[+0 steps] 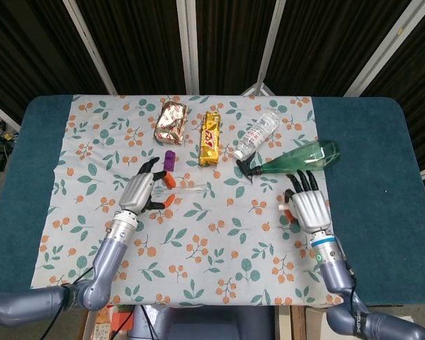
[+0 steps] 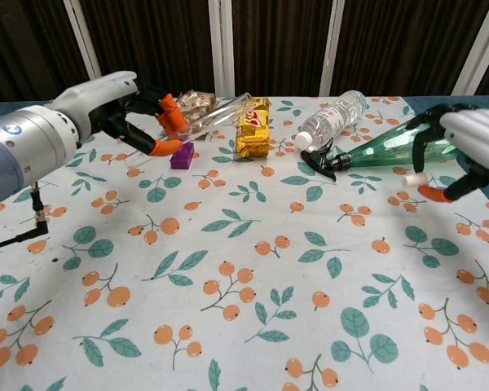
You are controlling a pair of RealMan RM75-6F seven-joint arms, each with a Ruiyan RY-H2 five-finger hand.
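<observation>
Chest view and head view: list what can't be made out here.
- Left robot hand holds a clear tube; its held end is hidden by the fingers in both views.
- Right robot hand: cut off by the chest view's right edge.
- Gold packet: print too small to read.

Left hand (image 1: 143, 193) holds a clear tube (image 1: 188, 190) at centre left; right hand (image 1: 308, 207), fingers spread, lies below the green spray bottle (image 1: 301, 157).

A table (image 1: 361, 142) fills the middle of the head view, its teal top bare at left and right and covered in the centre by a white cloth (image 1: 219, 234) printed with oranges and leaves. Behind it, across the upper frame, dark ribbed panels (image 1: 127, 42) stand between pale metal posts (image 1: 188, 42).
</observation>
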